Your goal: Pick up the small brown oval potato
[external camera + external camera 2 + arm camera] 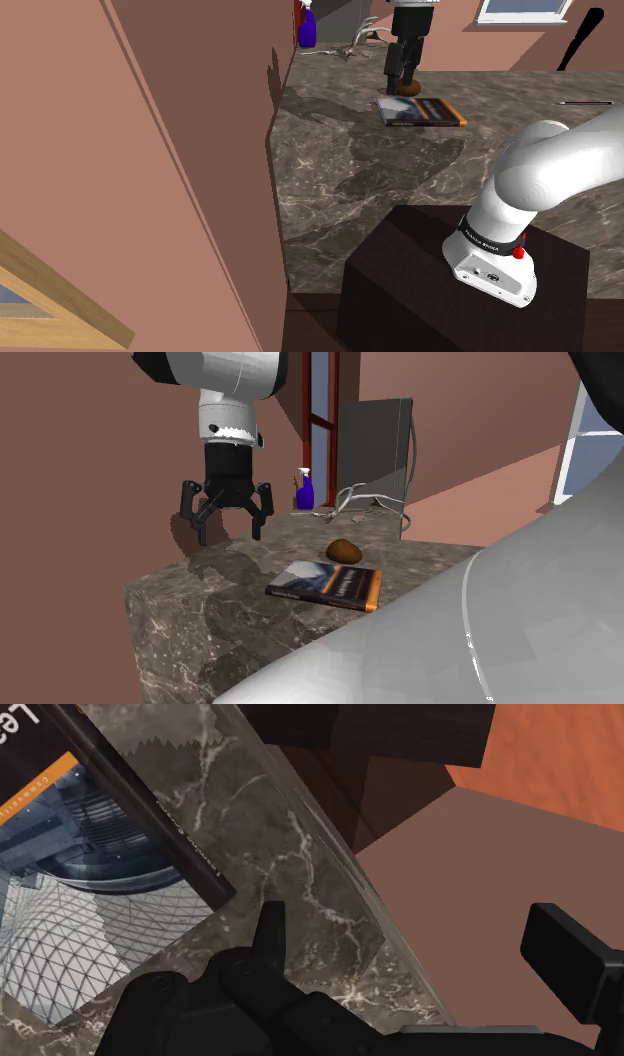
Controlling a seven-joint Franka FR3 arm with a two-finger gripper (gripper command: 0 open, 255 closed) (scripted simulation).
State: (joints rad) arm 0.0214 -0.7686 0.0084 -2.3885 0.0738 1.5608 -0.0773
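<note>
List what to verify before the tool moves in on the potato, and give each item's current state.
1. Tool open: ok. Its fingers stand apart with nothing between them.
2. Tool clear of the counter: ok. It hangs above the surface.
3. Tool lined up over the potato: not ok. It hangs toward the second exterior view's left of the potato, and the wrist view has the counter's edge between the fingers.
4. Potato free from above: ok. Nothing lies on it.
5. Gap between potato and book: cannot tell. They lie very close together.
</note>
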